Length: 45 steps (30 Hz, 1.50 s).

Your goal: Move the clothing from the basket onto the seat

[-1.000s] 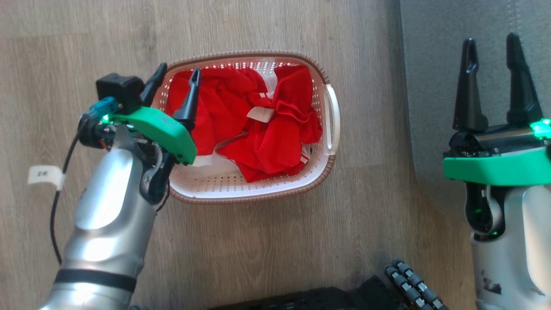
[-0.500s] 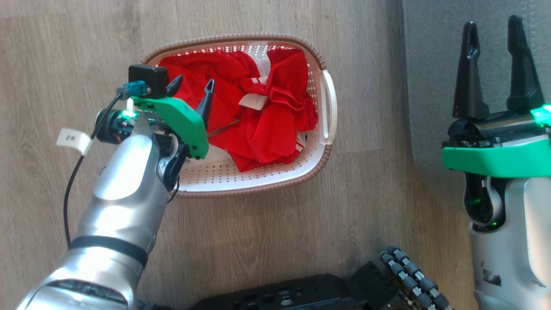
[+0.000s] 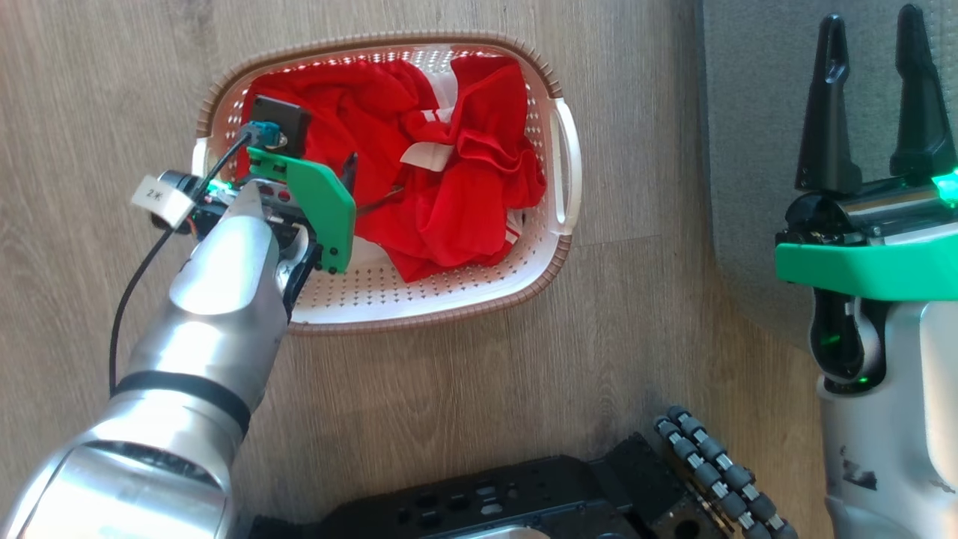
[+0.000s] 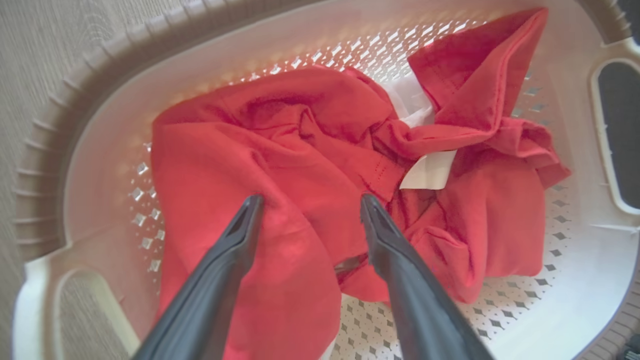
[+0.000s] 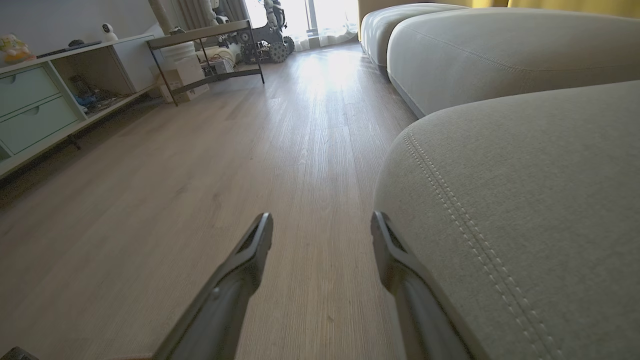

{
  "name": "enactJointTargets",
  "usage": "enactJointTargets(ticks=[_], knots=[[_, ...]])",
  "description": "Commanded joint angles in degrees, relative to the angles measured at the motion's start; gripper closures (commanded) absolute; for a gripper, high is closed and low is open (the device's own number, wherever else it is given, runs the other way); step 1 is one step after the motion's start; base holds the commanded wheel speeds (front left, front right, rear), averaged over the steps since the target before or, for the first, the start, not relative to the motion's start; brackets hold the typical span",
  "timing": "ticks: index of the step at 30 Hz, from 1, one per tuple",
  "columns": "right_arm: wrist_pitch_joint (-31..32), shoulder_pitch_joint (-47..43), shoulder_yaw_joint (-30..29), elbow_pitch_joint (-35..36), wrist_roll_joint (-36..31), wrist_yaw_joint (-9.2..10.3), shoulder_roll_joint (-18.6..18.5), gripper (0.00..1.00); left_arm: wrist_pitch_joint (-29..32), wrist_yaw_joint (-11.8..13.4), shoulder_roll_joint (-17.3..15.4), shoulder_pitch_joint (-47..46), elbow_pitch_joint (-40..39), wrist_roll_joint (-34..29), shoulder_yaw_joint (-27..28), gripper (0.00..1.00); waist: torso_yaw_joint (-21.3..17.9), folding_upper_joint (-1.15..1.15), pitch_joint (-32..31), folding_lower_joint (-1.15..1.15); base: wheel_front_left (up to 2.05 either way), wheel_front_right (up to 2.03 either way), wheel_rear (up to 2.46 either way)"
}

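The white perforated basket (image 3: 419, 318) with its brown rim stands on the wood floor, and the red clothing (image 3: 449, 172) lies crumpled inside it. My left gripper (image 3: 323, 156) points down into the basket's left half, open, with part of it hidden behind its wrist camera. From the left wrist, its open fingers (image 4: 311, 200) hover just over the clothing (image 4: 320, 150), holding nothing, inside the basket wall (image 4: 115, 130). My right gripper (image 3: 872, 19) is open and empty over the grey seat (image 3: 748, 150). In the right wrist view it (image 5: 321, 217) hangs at the seat's (image 5: 525, 190) stitched edge.
My dark wheeled base (image 3: 524, 501) fills the bottom of the head view. Wood floor (image 5: 200, 200) stretches ahead of the right gripper. A low cabinet (image 5: 35, 105) and a metal-framed table (image 5: 210, 55) stand far left, and another grey cushion (image 5: 480, 50) lies behind the seat.
My left gripper has lowered toward the clothing and tipped downward. The head camera has shifted, so the basket sits higher in the picture. The right arm has held still.
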<state>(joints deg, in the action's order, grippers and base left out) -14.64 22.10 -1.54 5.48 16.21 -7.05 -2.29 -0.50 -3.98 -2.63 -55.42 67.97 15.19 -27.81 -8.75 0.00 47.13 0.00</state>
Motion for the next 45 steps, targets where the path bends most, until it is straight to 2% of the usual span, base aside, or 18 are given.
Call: enactJointTargets(ticks=[1,12,16,25,26,28,29,45], knots=[[-0.4,-0.7,1.2,1.8,0.4,-0.44,-0.6,0.0,0.3,0.4,-0.7,-0.3,0.2,-0.5,0.1,0.0,-0.2,0.0,0.2,0.0,0.0,0.0,0.0],[-0.4,-0.4,2.3,1.6,1.0,-0.44,-0.6,0.0,4.3,3.1,-0.5,-2.5,4.1,-2.2,-3.2,0.0,-1.3,0.0,1.6,0.0,0.0,0.0,0.0],[-0.4,-0.4,2.8,1.6,1.2,-0.44,-0.6,0.0,6.1,2.0,-0.7,-2.7,4.8,-4.7,-6.5,0.0,-1.9,0.0,2.3,0.0,0.0,0.0,0.0],[-0.4,-0.4,3.5,1.5,1.6,-0.44,-0.6,0.0,8.7,1.3,-1.9,-3.4,5.5,-10.5,-13.6,0.0,-2.8,0.0,3.2,0.0,0.0,0.0,0.0],[-0.4,-0.4,3.6,1.5,1.6,-0.44,-0.6,0.0,8.8,1.3,-2.1,-3.3,5.6,-10.6,-13.9,0.03,-2.9,0.0,3.2,0.0,0.0,0.0,0.0],[-0.4,-0.3,3.6,1.4,1.6,-0.44,-0.6,0.0,8.5,1.2,-2.4,-3.2,5.6,-10.5,-14.0,0.73,-3.0,0.0,3.2,0.0,0.0,0.0,0.0],[-0.4,-0.3,3.6,1.4,1.6,-0.44,-0.6,0.0,8.3,1.1,-2.4,-3.2,5.6,-10.4,-14.1,1.0,-3.0,0.0,3.2,0.0,0.0,0.0,0.0],[-0.4,-0.2,4.5,0.2,1.2,-0.44,-0.6,0.0,3.2,-1.3,-1.9,-2.0,5.8,-7.3,-14.1,1.0,-2.6,0.0,-0.3,0.0,0.0,0.0,0.0]])
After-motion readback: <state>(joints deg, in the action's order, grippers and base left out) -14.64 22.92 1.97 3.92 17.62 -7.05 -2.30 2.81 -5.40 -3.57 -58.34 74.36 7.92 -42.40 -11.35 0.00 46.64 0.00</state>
